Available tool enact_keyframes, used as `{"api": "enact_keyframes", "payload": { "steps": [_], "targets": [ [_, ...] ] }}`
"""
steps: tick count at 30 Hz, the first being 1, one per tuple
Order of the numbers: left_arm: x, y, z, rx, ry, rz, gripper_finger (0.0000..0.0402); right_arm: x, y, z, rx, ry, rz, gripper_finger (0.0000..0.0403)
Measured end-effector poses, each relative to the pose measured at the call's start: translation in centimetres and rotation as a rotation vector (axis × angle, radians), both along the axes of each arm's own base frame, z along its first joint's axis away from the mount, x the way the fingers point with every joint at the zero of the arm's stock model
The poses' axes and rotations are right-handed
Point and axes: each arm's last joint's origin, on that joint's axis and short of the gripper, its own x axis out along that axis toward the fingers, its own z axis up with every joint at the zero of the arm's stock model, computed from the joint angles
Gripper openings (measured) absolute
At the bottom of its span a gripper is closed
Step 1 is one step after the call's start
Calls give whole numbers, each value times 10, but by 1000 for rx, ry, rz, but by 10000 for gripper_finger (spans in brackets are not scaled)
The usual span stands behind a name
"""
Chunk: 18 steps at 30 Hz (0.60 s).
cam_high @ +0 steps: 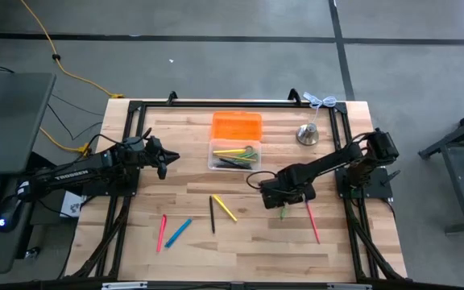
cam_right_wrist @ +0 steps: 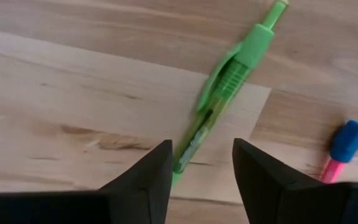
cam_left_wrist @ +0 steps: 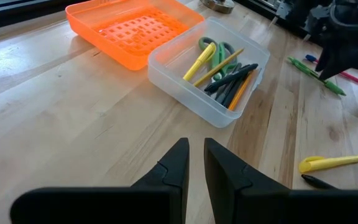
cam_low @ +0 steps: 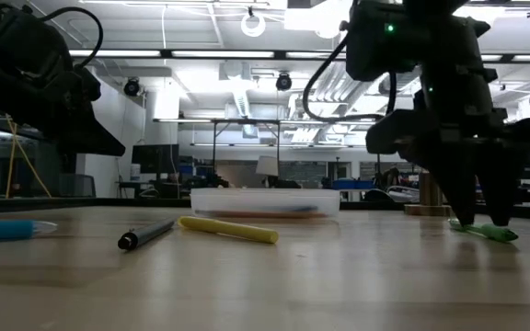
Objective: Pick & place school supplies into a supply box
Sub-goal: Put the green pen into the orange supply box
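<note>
While the right gripper (cam_right_wrist: pixel 201 165) hangs low over the counter (cam_right_wrist: pixel 73 93), its fingers stand apart astride the green pen (cam_right_wrist: pixel 229 81), which lies flat between them. Well beyond it sits the supply box (cam_high: pixel 234 155); the left gripper (cam_left_wrist: pixel 194 163), fingers narrowly parted, holds nothing.

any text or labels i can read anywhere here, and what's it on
"TROSSEN": white letters along the left arm in the high view.
Green pen: no print shows on its barrel.
Supply box, orange tray and the other pens: no readable text.
Paper under the left arm: dark mark, too small to read.
</note>
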Motion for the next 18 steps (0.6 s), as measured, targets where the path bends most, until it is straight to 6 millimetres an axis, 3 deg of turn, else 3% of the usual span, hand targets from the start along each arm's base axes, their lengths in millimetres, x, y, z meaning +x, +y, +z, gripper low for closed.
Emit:
{"api": "enact_keyframes", "payload": {
  "steps": [10,18],
  "targets": [
    [0,0,0,0,0,0,79,-6,-2,-11,-28,-8,-26,113],
    [0,0,0,0,0,1,79,-8,-3,-12,-61,-6,-26,65]
  ]
}}
